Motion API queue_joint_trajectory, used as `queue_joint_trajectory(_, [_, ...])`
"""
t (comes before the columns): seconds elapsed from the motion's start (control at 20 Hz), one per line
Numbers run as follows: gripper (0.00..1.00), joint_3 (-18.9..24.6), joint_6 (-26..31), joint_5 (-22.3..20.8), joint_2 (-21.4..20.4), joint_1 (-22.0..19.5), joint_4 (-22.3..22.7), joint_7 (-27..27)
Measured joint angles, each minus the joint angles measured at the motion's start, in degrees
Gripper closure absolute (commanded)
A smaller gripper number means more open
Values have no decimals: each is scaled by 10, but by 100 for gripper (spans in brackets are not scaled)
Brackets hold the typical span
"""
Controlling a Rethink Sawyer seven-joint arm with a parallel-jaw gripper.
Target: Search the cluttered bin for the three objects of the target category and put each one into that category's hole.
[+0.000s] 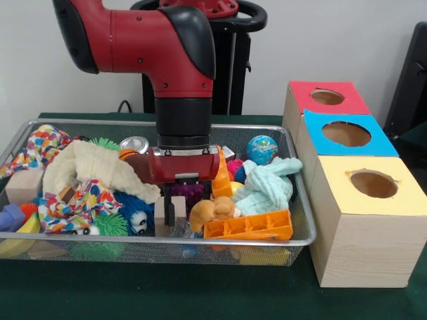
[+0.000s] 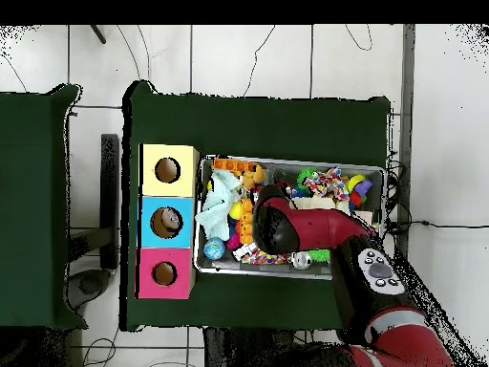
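Robotics lab: red-and-black robot arm (image 1: 167,60) over green-cloth table (image 1: 200,293), cables on white tiled floor (image 2: 258,57), plain white wall (image 1: 333,40).

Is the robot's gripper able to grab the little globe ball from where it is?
Probably yes. The globe ball lies on top of the pile at the bin's back, nothing covering it. The gripper is down among toys and would need to lift first.

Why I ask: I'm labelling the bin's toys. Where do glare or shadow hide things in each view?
Front view: soft, even light, with a bright sheen on the arm and glare on the silver can. The bottom layer of the bin, behind its mesh front, sits in shade. Overhead view: no strong glare, but the arm covers the bin's middle.
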Motion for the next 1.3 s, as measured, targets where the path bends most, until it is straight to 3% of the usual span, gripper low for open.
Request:
queue_joint_trajectory(0.1, [0,-25,0,0,1,24,-10,0])
queue_joint_trajectory(0.7, [0,-78,0,0,12,67,-40,0])
queue_joint_trajectory(1.3, [0,-63,0,0,37,24,-50,0])
